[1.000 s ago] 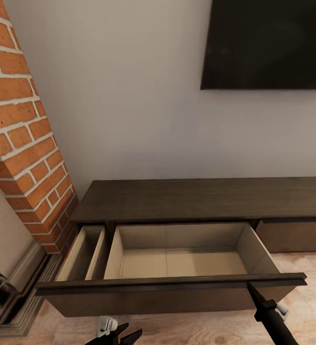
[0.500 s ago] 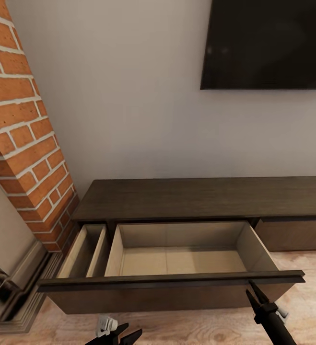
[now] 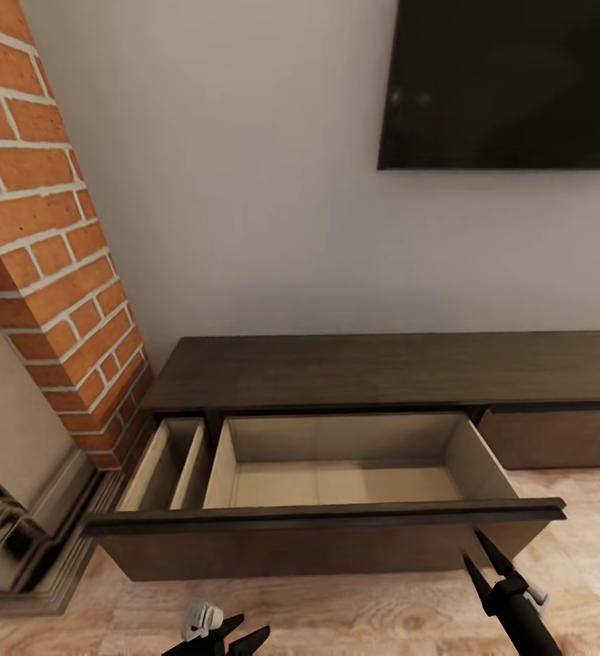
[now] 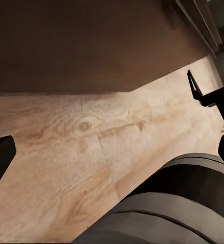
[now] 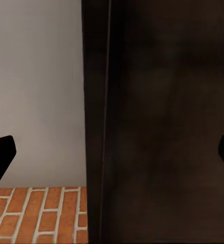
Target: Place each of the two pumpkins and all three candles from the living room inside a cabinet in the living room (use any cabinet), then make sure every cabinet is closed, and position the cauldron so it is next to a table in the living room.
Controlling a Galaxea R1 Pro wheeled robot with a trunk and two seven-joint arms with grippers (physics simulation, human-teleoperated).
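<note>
The long low dark brown wooden cabinet [image 3: 400, 369] stands against the pale plaster wall [image 3: 245, 200] at twelve o'clock. Its wide pull-out drawer [image 3: 336, 510] juts toward the robot over the light wood plank floor [image 3: 591, 528]. The red brick chimney [image 3: 49, 246] rises at ten o'clock, touching the cabinet's left end. The black wall TV [image 3: 504, 82] hangs above, toward one o'clock.

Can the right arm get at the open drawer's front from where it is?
Probably yes. The right end effector is open, just below the drawer front near its right end, and nothing lies between them; the wood floor around it is bare.
</note>
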